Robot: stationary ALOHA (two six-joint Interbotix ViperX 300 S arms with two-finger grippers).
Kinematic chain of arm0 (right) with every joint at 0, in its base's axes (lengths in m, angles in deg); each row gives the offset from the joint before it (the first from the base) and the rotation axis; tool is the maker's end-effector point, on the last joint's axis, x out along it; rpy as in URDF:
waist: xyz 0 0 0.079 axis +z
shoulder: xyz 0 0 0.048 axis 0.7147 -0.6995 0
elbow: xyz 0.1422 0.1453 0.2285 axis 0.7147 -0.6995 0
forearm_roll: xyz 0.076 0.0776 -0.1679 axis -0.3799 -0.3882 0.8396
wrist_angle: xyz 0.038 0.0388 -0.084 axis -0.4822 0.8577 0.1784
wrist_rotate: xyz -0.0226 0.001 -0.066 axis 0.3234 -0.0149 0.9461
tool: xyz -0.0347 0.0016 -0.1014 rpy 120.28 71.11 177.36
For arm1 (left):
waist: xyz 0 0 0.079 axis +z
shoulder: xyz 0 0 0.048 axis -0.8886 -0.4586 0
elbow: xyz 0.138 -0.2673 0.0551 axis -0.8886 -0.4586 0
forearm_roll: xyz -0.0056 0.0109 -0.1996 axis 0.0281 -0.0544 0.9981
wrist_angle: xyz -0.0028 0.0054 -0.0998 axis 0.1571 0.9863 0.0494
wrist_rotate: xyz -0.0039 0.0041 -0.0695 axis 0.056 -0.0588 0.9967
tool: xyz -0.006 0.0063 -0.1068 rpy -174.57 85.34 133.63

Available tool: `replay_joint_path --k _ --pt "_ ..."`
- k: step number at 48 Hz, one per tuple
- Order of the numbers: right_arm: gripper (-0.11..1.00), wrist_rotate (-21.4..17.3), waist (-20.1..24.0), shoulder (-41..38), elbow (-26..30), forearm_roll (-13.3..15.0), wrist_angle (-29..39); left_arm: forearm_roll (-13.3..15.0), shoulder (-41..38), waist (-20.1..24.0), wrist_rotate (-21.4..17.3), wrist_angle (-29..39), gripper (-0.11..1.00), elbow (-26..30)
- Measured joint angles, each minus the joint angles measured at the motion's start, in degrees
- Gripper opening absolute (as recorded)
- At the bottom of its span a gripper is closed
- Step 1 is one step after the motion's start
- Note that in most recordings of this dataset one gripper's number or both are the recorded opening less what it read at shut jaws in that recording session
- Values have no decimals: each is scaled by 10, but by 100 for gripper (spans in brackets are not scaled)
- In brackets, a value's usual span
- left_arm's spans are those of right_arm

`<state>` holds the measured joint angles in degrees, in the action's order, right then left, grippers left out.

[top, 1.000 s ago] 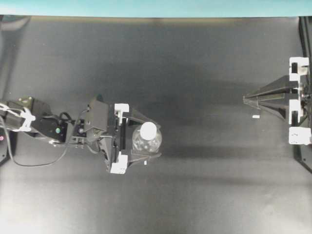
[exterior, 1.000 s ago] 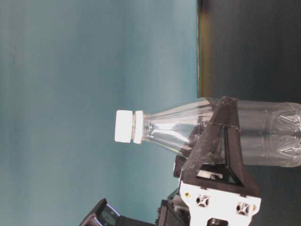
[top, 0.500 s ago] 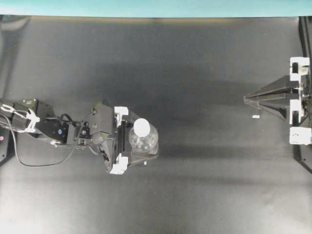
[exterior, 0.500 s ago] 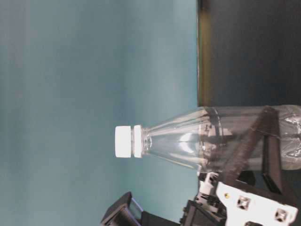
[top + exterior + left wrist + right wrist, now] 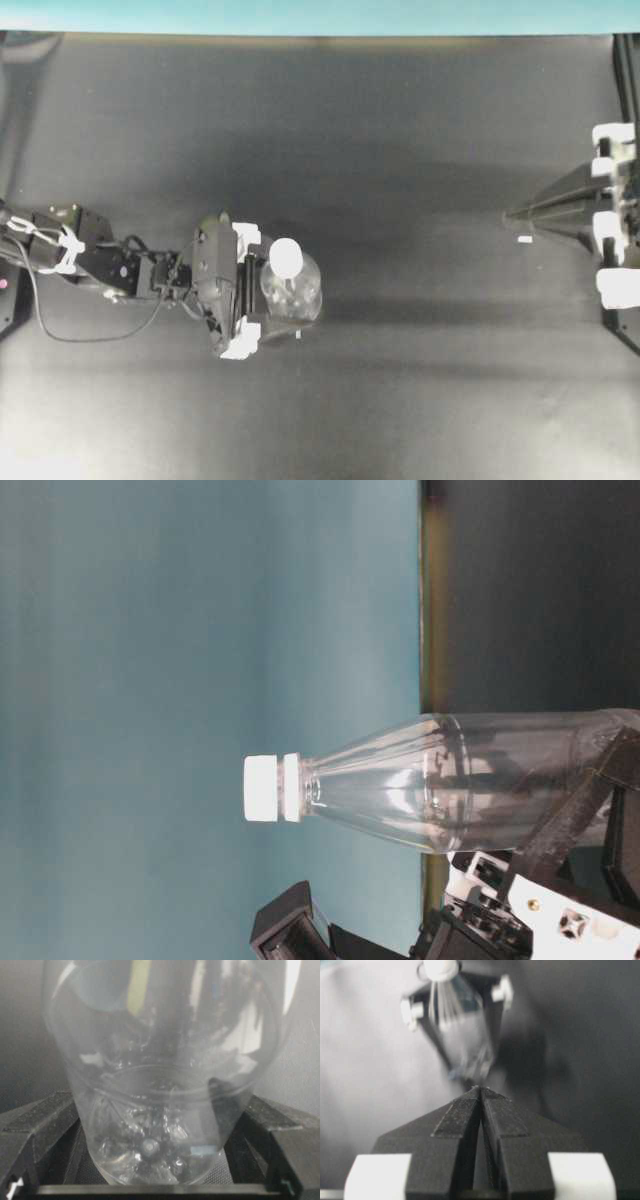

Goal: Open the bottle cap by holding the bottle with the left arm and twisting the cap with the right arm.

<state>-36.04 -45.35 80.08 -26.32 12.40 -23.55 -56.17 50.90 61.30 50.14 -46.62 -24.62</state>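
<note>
Overhead view first: we see the bottle [image 5: 291, 288] standing upright on the dark table [image 5: 400, 150], left of the middle, with the bottle cap [image 5: 287, 257] white and round on top of it. The left arm [image 5: 100, 268] reaches in from the left edge, and the left gripper [image 5: 282, 300] has its jaws spread wide, one on each side of the clear body low down. From the left wrist camera we look straight at the base of the bottle sitting between the two black fingers [image 5: 42, 1120]; whether they press on the plastic or only flank it, we cannot tell. The table-level view, which is turned on its side, shows the bottle with its cap on its neck, and a black lattice finger [image 5: 590, 800] crossing the lower body.

At the far right edge of the overhead view we find the right arm [image 5: 615, 215], well apart from the bottle. The right gripper [image 5: 480, 1091] has its jaws pressed together into a point with nothing between them, aimed toward the bottle, which appears blurred in the right wrist camera. A small white fleck [image 5: 524, 240] lies on the table just beside that tip.
</note>
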Motion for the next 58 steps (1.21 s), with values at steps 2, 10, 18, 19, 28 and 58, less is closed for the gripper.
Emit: replay_joint_path --k 2,10,18,19,28,58 --pt "0 0 3 -12 12 -5 22 1 0 0 -4 2 88 1" --pt "7 -2 13 -81 87 -17 117 0 1 0 -8 11 88 2" --pt "47 -54 10 -172 194 -46 234 0 1 0 -10 16 88 2" --pt "53 -65 8 -184 207 -47 250 1 2 0 -9 16 88 3" --pt "83 -158 -10 -287 319 -56 367 0 2 0 -9 16 88 4" --pt "79 -357 -22 -557 632 -79 475 0 2 0 -10 16 88 4"
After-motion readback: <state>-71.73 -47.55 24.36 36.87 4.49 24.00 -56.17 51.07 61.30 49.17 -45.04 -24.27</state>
